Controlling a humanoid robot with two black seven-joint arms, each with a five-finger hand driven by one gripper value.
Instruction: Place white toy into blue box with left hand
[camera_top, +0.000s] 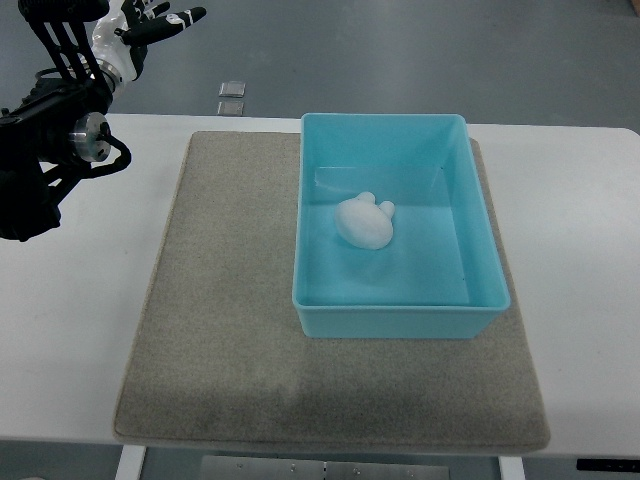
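White toy (363, 221) lies on the floor of the blue box (400, 315), a little left of the middle and touching no wall. From the top view, the only view given, the placing looks done: the toy is inside and nothing has hold of it.

The left hand (150, 28) shows at the upper left corner, well apart from the box and out past the far edge of the bench (80, 330). Its fingers are stretched out and loose, with nothing in them. The right arm does not show at all. By my judgement the step in hand is the clearing away after release, and the next move calls for no more than bringing the arm to rest without reaching back over the box.

The toy is a rounded, matte white lump with two small nubs like ears, soft or foamy by its look. The box is rectangular, of smooth, slightly glossy turquoise plastic, with a rolled rim and upright walls. It stands on a flat grey mat (230, 330) of felt-like, speckled weave, which covers most of the plain white bench.
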